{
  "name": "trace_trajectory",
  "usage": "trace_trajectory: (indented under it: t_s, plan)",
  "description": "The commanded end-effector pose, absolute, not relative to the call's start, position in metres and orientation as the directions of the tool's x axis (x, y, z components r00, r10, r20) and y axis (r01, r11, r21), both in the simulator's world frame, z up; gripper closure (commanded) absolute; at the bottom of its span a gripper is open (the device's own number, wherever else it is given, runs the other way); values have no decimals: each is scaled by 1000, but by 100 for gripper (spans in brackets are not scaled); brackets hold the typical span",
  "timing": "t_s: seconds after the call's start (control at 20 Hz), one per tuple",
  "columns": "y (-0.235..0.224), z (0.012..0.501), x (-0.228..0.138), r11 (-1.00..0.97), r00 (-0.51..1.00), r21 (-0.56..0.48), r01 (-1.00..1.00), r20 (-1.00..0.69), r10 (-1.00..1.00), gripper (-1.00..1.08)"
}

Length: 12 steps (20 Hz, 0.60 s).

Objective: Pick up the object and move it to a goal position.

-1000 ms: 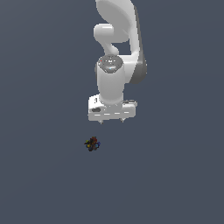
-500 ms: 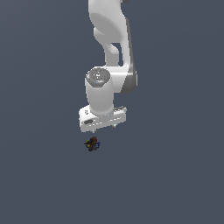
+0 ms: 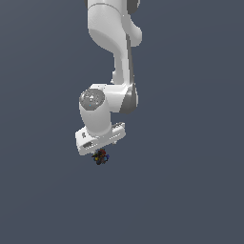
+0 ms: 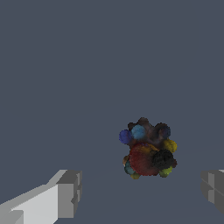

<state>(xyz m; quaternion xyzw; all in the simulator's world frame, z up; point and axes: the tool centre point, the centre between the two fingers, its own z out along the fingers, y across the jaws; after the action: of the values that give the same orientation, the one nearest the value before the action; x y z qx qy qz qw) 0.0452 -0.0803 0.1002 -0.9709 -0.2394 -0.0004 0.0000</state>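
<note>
The object is a tiny dark lump with red, yellow and blue specks, lying on the grey floor. In the exterior view the white arm's hand hangs right over it, and nearly all of it shows just below the hand, where the gripper is. In the wrist view the object lies between the two grey fingertips, nearer the other fingertip. The gripper is open, with wide gaps on both sides of the lump and nothing held.
A flat, uniform grey floor surrounds the lump. The white arm comes down from the top of the exterior view.
The arm has swung toward the exterior view's left and come down. Its hand was up and to the right of the lump and now sits directly over it.
</note>
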Motion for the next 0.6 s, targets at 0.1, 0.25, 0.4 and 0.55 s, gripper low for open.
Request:
trace_trajectory:
  t_s: [0.1, 0.25, 0.4, 0.55]
  plan:
    - [-94, 89, 50, -854, 854, 0, 520, 0, 520, -92]
    - [-100, 85, 52, -840, 840, 0, 543, 0, 543, -92]
    - [-104, 81, 53, -830, 830, 0, 558, 0, 558, -92]
    - [-106, 80, 54, -825, 825, 0, 565, 0, 565, -92]
